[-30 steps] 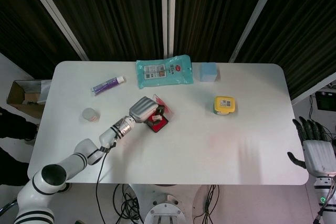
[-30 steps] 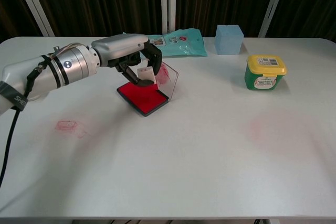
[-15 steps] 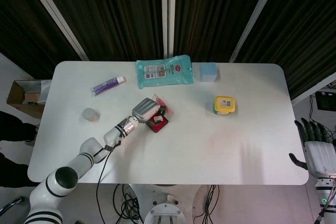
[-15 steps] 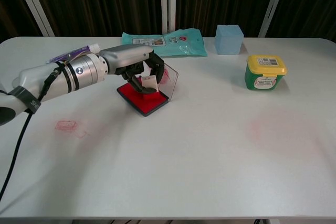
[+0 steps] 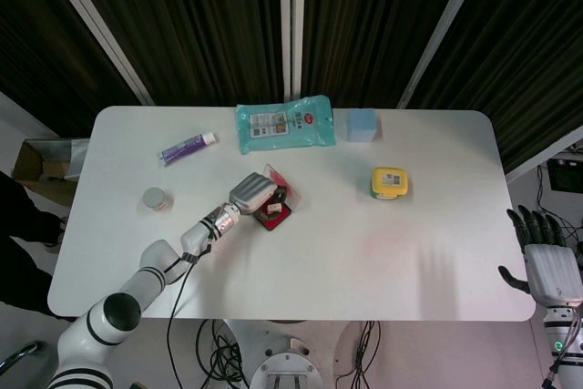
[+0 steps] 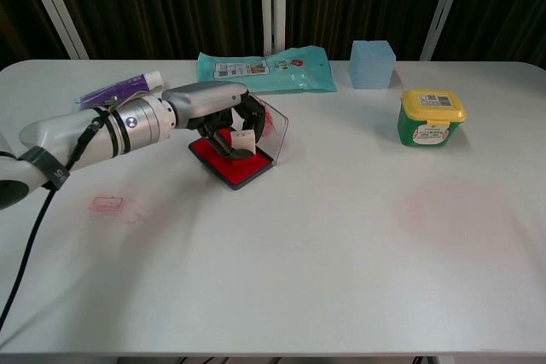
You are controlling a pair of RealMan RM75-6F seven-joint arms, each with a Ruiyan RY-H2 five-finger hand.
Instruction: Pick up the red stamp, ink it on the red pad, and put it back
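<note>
Stamp (image 6: 243, 141) sits left of centre, pinched in the left hand (image 6: 213, 108) and seemingly pressed on the red pad (image 6: 232, 162). It looks small, light and rigid, so I judge a firm pinch on its sides should do, kept level. Watch the pad's clear lid (image 6: 275, 130), upright just behind, crowding the fingers. Wipes pack (image 6: 264, 66) and blue cube (image 6: 372, 63) sit farther back, yellow-lidded tub (image 6: 432, 116) well right. Right hand (image 5: 549, 260) idles off-table at lower right, fingers open.
</note>
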